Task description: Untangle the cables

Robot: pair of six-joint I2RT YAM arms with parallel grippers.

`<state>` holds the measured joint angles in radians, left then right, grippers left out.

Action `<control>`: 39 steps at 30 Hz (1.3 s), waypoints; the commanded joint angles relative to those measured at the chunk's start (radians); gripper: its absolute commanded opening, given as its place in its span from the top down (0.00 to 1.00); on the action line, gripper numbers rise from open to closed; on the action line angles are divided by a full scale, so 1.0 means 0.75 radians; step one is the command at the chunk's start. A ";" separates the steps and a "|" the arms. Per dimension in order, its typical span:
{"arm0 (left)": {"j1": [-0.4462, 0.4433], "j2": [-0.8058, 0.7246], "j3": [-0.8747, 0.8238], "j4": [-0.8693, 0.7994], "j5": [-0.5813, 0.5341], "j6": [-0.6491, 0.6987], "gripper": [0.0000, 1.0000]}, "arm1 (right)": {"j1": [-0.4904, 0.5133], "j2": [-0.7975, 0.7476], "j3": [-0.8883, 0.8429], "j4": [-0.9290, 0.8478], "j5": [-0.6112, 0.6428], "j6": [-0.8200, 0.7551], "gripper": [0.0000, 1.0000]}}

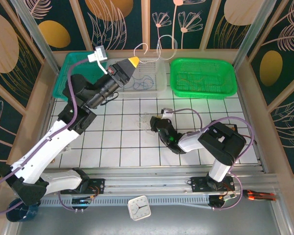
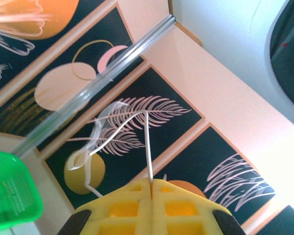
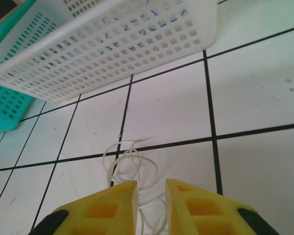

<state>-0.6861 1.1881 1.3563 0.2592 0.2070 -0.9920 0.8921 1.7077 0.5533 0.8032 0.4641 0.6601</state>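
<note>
Seen from above, two robot arms work over a white tiled table (image 1: 112, 142) with three baskets along its far edge.

The left arm is raised and reaches toward the far side. The left gripper (image 1: 133, 62) hangs above the white basket (image 1: 159, 78). In the left wrist view its yellow fingers (image 2: 151, 182) are pressed together on a thin white cable (image 2: 148, 142). The cable rises straight out of the fingertips, bends, and falls away in loose loops in the air. From above, the same white cable (image 1: 143, 48) curls over the far edge of the white basket.

The right arm lies low, and the right gripper (image 1: 153, 122) is close to the table near its middle. In the right wrist view its yellow fingers (image 3: 151, 185) stand a narrow gap apart, gripping nothing. A whitish cable (image 3: 130, 152) lies in small loops on the tile just ahead of them, with strands running into the gap. From above, this whitish cable (image 1: 143, 125) sits just left of the right gripper.

More thin blue cables (image 1: 139, 82) lie tangled inside the white basket (image 3: 112, 58) and show through its mesh (image 3: 137, 19). A green basket (image 1: 203, 93) sits to its right and a teal basket (image 1: 63, 73) to its left.
</note>
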 commanded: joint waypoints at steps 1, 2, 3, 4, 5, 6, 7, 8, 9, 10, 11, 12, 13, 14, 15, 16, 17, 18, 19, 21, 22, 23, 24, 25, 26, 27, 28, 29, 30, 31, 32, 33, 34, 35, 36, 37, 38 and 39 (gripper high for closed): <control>0.035 0.013 0.090 -0.144 -0.087 0.159 1.00 | 0.007 -0.022 -0.033 -0.011 0.056 0.050 0.75; 0.053 0.015 0.102 -0.158 -0.094 0.177 1.00 | 0.008 -0.033 -0.039 -0.013 0.052 0.049 0.75; 0.082 0.015 0.113 -0.175 -0.103 0.190 1.00 | 0.007 -0.044 -0.045 -0.012 0.047 0.049 0.74; 0.111 0.015 0.115 -0.185 -0.106 0.199 1.00 | 0.007 -0.058 -0.049 -0.018 0.038 0.047 0.73; 0.141 0.017 0.118 -0.196 -0.108 0.204 1.00 | 0.007 -0.071 -0.051 -0.025 0.028 0.042 0.71; 0.174 0.019 0.118 -0.210 -0.114 0.216 1.00 | 0.007 -0.088 -0.052 -0.033 0.011 0.035 0.68; 0.207 0.021 0.116 -0.223 -0.118 0.231 1.00 | 0.008 -0.108 -0.053 -0.038 -0.010 0.025 0.64; 0.231 0.021 0.115 -0.235 -0.127 0.246 1.00 | 0.007 -0.125 -0.053 -0.047 -0.027 0.017 0.60; 0.254 0.023 0.116 -0.256 -0.149 0.274 1.00 | 0.007 -0.149 -0.052 -0.061 -0.042 0.010 0.56; 0.274 0.025 0.118 -0.275 -0.172 0.309 1.00 | 0.008 -0.175 -0.051 -0.080 -0.059 0.006 0.52; 0.289 0.029 0.122 -0.294 -0.199 0.341 1.00 | 0.007 -0.195 -0.049 -0.093 -0.072 0.000 0.49; 0.310 0.032 0.125 -0.320 -0.235 0.378 1.00 | 0.007 -0.222 -0.045 -0.113 -0.088 -0.005 0.46; 0.332 0.035 0.125 -0.336 -0.263 0.406 1.00 | 0.007 -0.249 -0.043 -0.133 -0.101 -0.010 0.44; 0.356 0.039 0.122 -0.345 -0.286 0.431 1.00 | 0.007 -0.274 -0.039 -0.148 -0.113 -0.016 0.42; 0.384 0.044 0.120 -0.355 -0.308 0.449 1.00 | 0.008 -0.299 -0.035 -0.170 -0.124 -0.024 0.41; 0.423 0.052 0.117 -0.363 -0.314 0.461 1.00 | 0.007 -0.325 -0.029 -0.196 -0.131 -0.027 0.39; 0.453 0.061 0.115 -0.364 -0.317 0.471 1.00 | 0.007 -0.348 -0.023 -0.221 -0.134 -0.033 0.39; 0.489 0.073 0.115 -0.368 -0.328 0.482 1.00 | 0.005 -0.371 -0.016 -0.252 -0.135 -0.038 0.38; 0.527 0.089 0.117 -0.370 -0.336 0.488 1.00 | 0.006 -0.396 -0.009 -0.278 -0.135 -0.044 0.38; 0.599 0.127 0.121 -0.370 -0.346 0.501 1.00 | 0.001 -0.443 -0.004 -0.326 -0.138 -0.050 0.38; 0.640 0.149 0.124 -0.367 -0.347 0.500 1.00 | -0.001 -0.469 0.001 -0.354 -0.138 -0.052 0.38; 0.673 0.169 0.127 -0.362 -0.346 0.503 1.00 | -0.001 -0.492 0.003 -0.378 -0.140 -0.054 0.37; 0.712 0.196 0.131 -0.357 -0.355 0.508 1.00 | -0.003 -0.518 0.003 -0.399 -0.140 -0.054 0.37; 0.747 0.225 0.139 -0.354 -0.363 0.511 1.00 | -0.005 -0.545 0.004 -0.422 -0.144 -0.054 0.38; 0.776 0.248 0.144 -0.349 -0.375 0.516 1.00 | -0.007 -0.570 0.003 -0.443 -0.144 -0.052 0.37; 0.810 0.279 0.155 -0.346 -0.392 0.519 1.00 | -0.009 -0.595 0.003 -0.468 -0.146 -0.050 0.37; 0.845 0.311 0.163 -0.345 -0.401 0.514 1.00 | -0.009 -0.619 0.003 -0.494 -0.146 -0.046 0.37; 0.875 0.334 0.169 -0.340 -0.407 0.513 1.00 | -0.011 -0.640 0.001 -0.515 -0.148 -0.043 0.37; 0.904 0.362 0.174 -0.338 -0.426 0.502 1.00 | -0.011 -0.658 -0.002 -0.536 -0.148 -0.039 0.37; 0.932 0.389 0.175 -0.331 -0.440 0.494 1.00 | -0.011 -0.681 -0.004 -0.553 -0.147 -0.036 0.37; 0.955 0.408 0.172 -0.321 -0.450 0.486 1.00 | -0.013 -0.696 -0.009 -0.566 -0.148 -0.033 0.37; 0.984 0.435 0.171 -0.314 -0.462 0.474 1.00 | -0.014 -0.714 -0.016 -0.578 -0.148 -0.030 0.37; 1.007 0.456 0.168 -0.308 -0.471 0.466 1.00 | -0.015 -0.730 -0.023 -0.588 -0.147 -0.026 0.37; 1.022 0.478 0.164 -0.300 -0.482 0.464 1.00 | -0.016 -0.741 -0.027 -0.597 -0.145 -0.024 0.38; 1.039 0.504 0.162 -0.299 -0.494 0.458 1.00 | -0.015 -0.753 -0.030 -0.607 -0.142 -0.021 0.37; 1.057 0.532 0.159 -0.297 -0.495 0.456 1.00 | -0.016 -0.762 -0.033 -0.615 -0.140 -0.020 0.37; 1.066 0.556 0.152 -0.291 -0.497 0.455 1.00 | -0.017 -0.768 -0.033 -0.620 -0.140 -0.019 0.37; 1.077 0.581 0.142 -0.283 -0.500 0.459 1.00 | -0.017 -0.773 -0.032 -0.627 -0.138 -0.022 0.37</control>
<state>0.1013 1.5879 1.4528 0.0040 -0.1394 -0.6395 0.8856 1.1530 0.5278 0.3756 0.3489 0.6357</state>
